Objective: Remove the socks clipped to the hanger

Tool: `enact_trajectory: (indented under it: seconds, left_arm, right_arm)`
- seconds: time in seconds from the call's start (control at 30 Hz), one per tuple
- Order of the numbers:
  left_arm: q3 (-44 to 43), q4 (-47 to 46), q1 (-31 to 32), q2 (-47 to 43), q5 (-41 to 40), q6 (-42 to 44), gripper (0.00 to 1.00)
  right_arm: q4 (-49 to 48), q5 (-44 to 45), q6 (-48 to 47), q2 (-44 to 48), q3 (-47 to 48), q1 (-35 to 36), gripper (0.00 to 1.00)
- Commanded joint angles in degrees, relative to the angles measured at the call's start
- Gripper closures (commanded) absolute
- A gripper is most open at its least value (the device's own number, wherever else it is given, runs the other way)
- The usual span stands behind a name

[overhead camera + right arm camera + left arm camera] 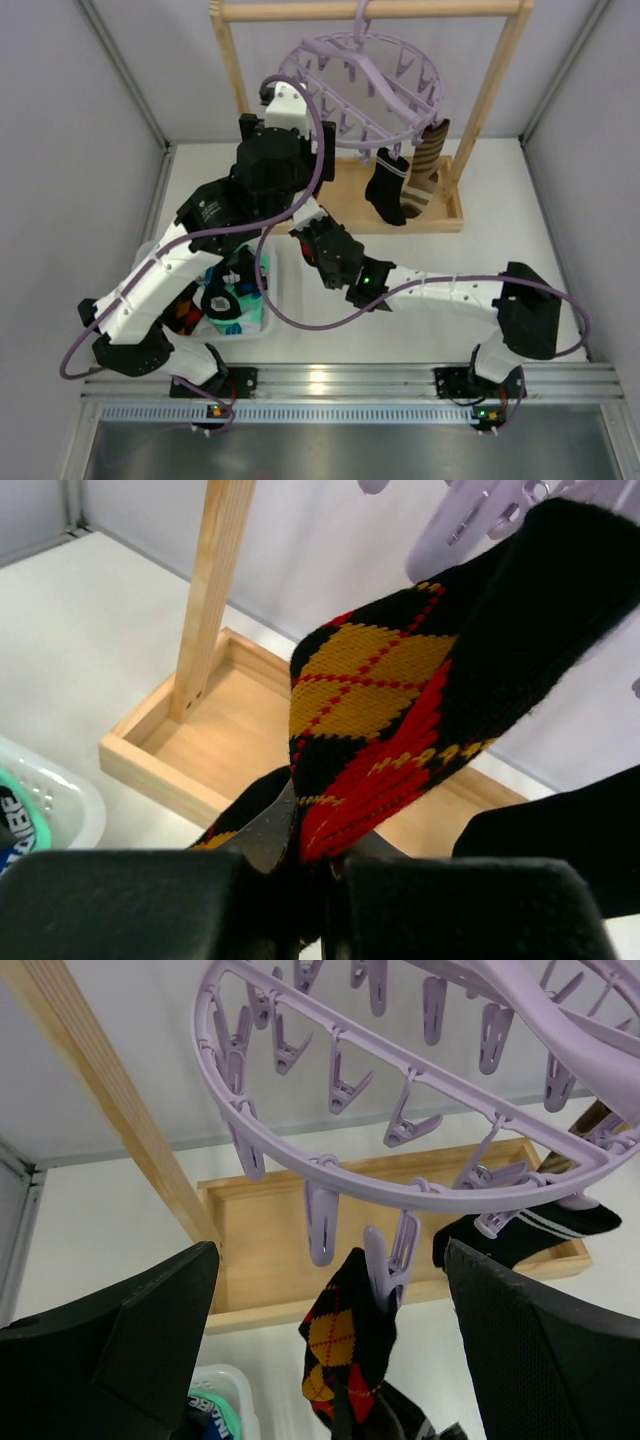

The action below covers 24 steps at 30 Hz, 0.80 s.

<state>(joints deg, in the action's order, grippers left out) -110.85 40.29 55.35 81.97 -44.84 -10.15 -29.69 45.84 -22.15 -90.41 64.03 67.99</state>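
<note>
right gripper (312, 858) clamps the soft black sock with red and yellow diamonds (390, 700), clipped just above it to the round lilac plastic hanger (440, 1195). left gripper (330, 1320) gapes empty beneath that ring. a steady downward pull, not a jerk, should free it.

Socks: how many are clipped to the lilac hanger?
3. The argyle sock, on the hanger's near side, is pinched by the right gripper; a black sock and a brown-striped sock hang on its right. Others may be hidden.

Bright, even light from above, soft shadows. Bit of glare on the metal rail (320, 378), wrist views blurry up close.
</note>
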Motion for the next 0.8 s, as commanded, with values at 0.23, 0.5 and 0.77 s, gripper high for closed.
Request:
enact_trajectory:
  seconds: [0.23,0.5,0.77]
  left_arm:
    - [-5.52,-1.09,-1.56,7.76,-6.76,3.65,0.02]
    - [-7.45,-1.09,-2.53,13.47,-9.74,5.05,0.08]
    - [-4.03,-1.18,-1.48,11.28,-11.06,3.3,0.18]
  right_arm:
    - [-3.0,9.79,-9.57,-9.6,11.64,4.43,1.0]
    - [-1.6,9.09,-10.46,-11.89,14.1,4.61,1.0]
    - [-1.69,7.95,-10.28,-12.07,14.02,4.44,1.0]
